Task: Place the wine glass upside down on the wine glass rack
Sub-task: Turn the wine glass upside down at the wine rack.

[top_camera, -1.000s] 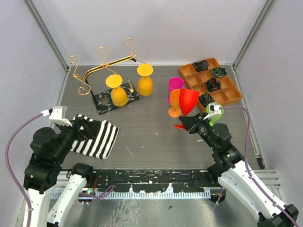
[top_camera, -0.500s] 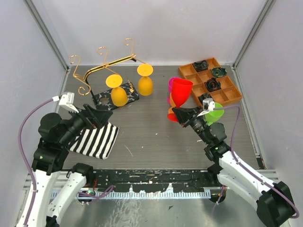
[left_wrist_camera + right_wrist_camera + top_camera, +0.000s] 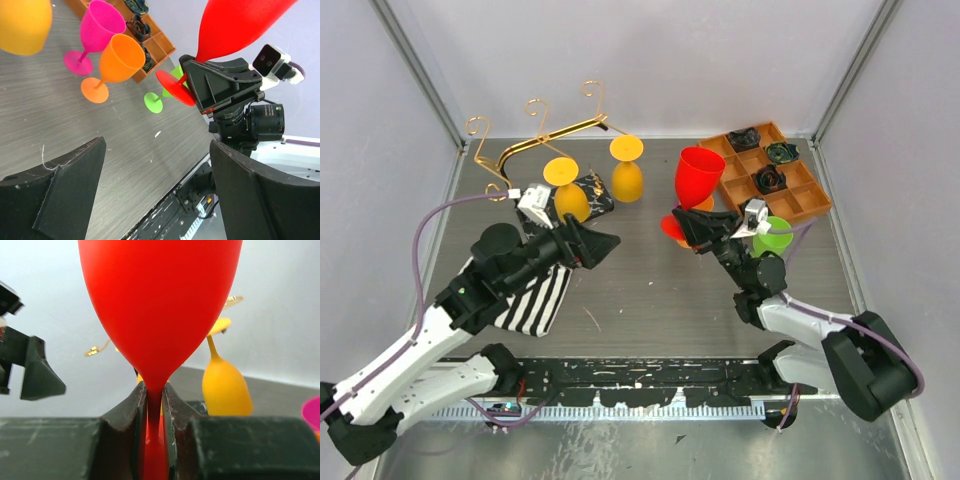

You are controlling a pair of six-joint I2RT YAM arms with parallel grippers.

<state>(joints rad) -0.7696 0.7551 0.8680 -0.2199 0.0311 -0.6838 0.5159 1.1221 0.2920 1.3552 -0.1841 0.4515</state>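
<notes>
Red wine glass [image 3: 700, 175] sits bowl-up above the table [image 3: 650, 290], its stem clamped in your right gripper [image 3: 688, 228], well apart from the gold rack [image 3: 555, 135] at the back left. Your left gripper [image 3: 605, 243] faces it, jaws spread wide with nothing between them.

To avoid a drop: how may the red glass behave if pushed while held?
The red glass looks like stiff plastic, so probably not fragile. Its smooth thin stem, pinched by the right gripper, might pivot or slip.
</notes>
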